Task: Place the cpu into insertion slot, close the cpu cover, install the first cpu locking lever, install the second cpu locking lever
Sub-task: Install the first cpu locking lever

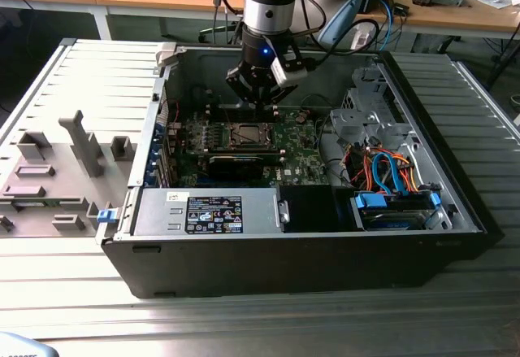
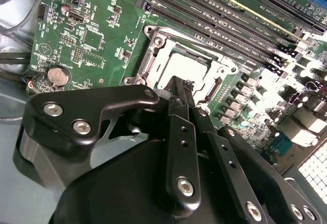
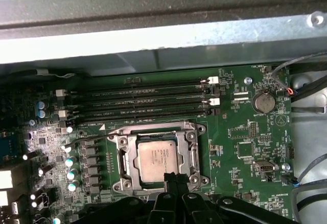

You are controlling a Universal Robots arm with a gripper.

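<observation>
The cpu, a silvery square chip, lies flat in the insertion slot on the green motherboard. The cpu cover, a thin metal frame, lies down around it, and the chip's top shows through its opening. In the second wrist view the cpu and cover sit just beyond my fingertips. My gripper hangs a little above one edge of the socket, its two black fingers pressed together with nothing between them. In the exterior view the gripper is low inside the open computer case.
Long black memory slots run beside the socket, with a coin battery nearby. The case walls enclose the board. A power supply and a drive bay with blue and orange cables fill the near side. A grey fixture plate lies outside.
</observation>
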